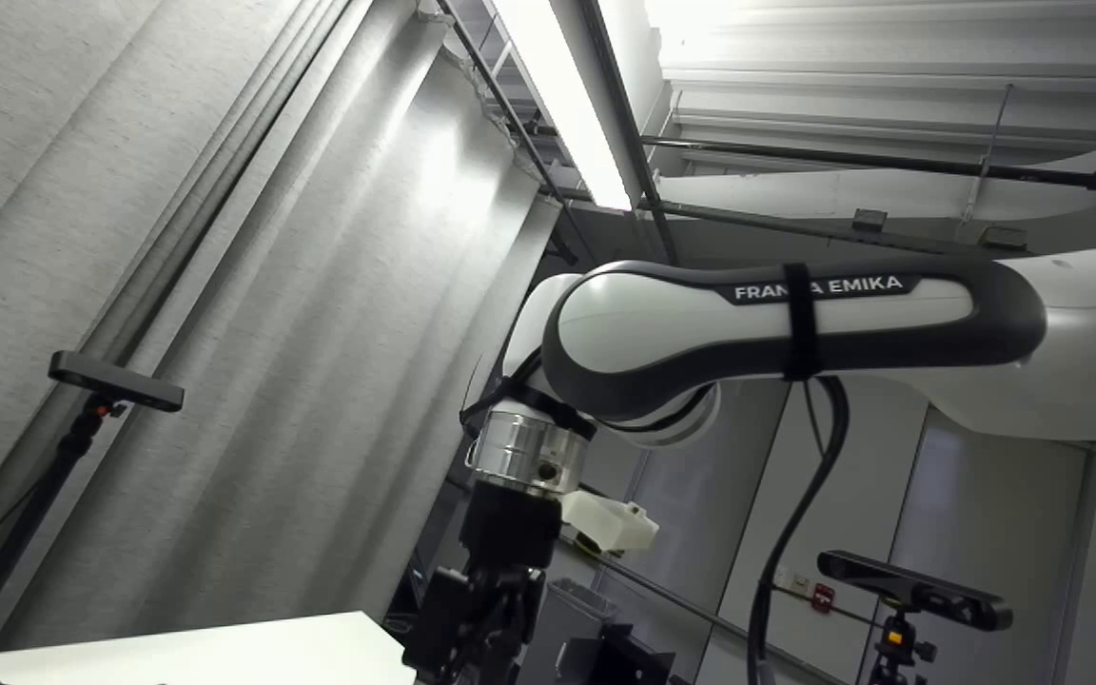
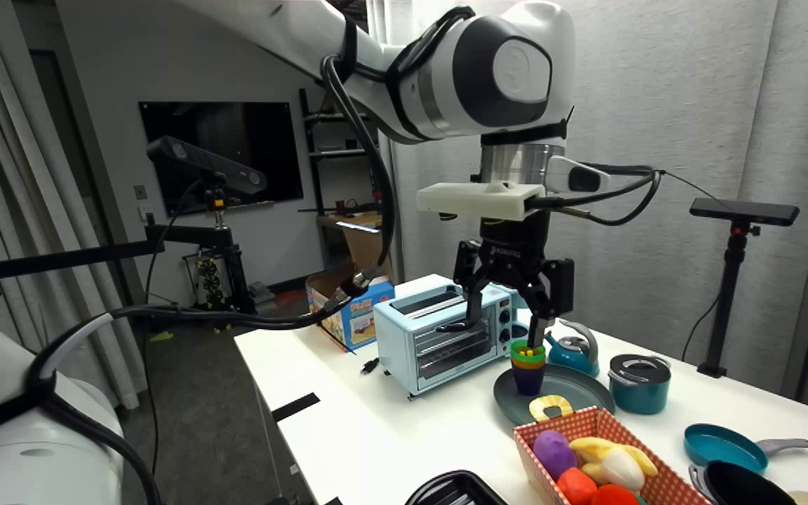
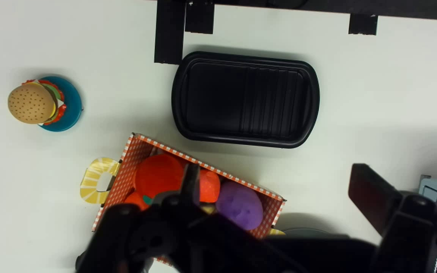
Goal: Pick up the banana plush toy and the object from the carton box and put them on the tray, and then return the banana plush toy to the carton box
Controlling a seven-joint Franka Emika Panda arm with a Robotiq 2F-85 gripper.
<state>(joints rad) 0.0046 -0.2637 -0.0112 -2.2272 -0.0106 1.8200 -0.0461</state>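
The claw [image 2: 505,333] hangs wide, unloaded, above the surface [image 2: 390,435]. A white toy [image 2: 623,470] crowds the banana [image 2: 602,447], so a grasp might pinch both. In an exterior view, the near-right box [image 2: 536,471] holds them plus a purple toy [image 2: 555,454] and red toys [image 2: 576,485]; left of it, the tray [image 2: 455,489] is bare.
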